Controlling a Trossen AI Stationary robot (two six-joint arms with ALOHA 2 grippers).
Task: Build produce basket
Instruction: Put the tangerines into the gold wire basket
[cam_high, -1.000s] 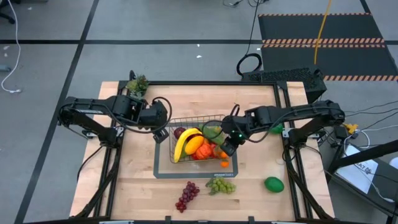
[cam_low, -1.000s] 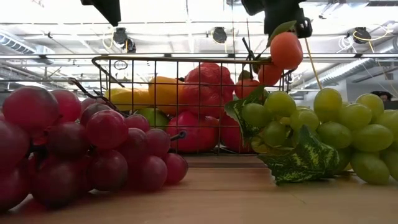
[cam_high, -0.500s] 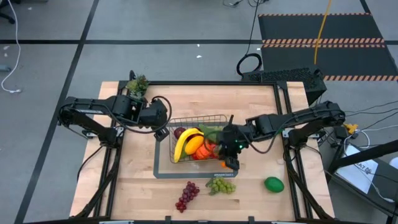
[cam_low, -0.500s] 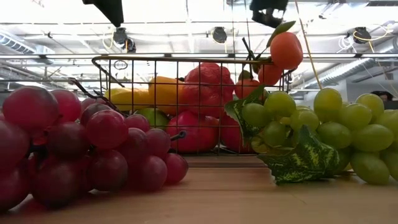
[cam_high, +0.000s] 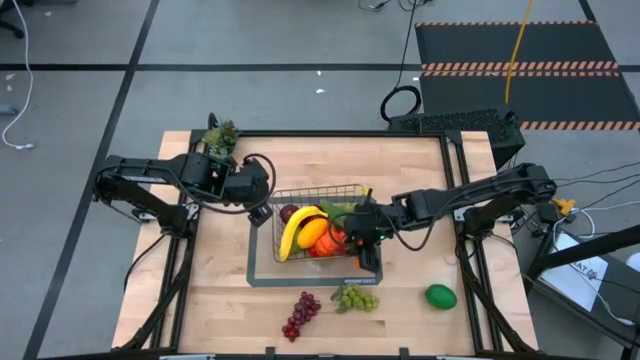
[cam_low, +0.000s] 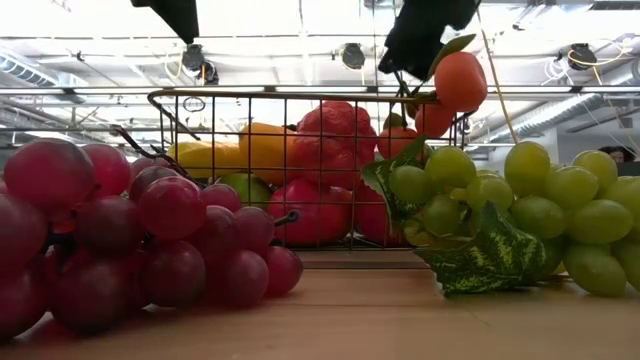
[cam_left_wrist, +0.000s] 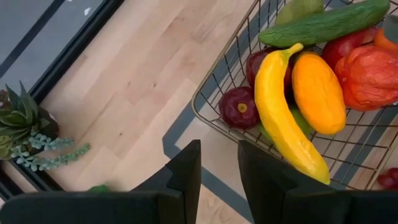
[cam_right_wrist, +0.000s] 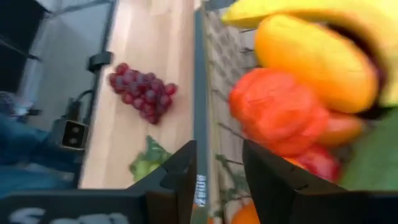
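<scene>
- Hovering our right gripper over the near right corner of the low silvery wire-mesh basket, we are keeping its fingers slightly parted and empty, judging it has just let fruit go.
- We are parking our left gripper just outside the basket's far left corner, fingers a narrow gap apart, gripping nothing.
- We are seeing the glossy yellow plastic banana curving across a smooth orange oval fruit inside the basket.
- We are leaving the knobbly dark red grape bunch, the pale green grape bunch and the smooth green ball on the bare wooden table, near the front.
</scene>
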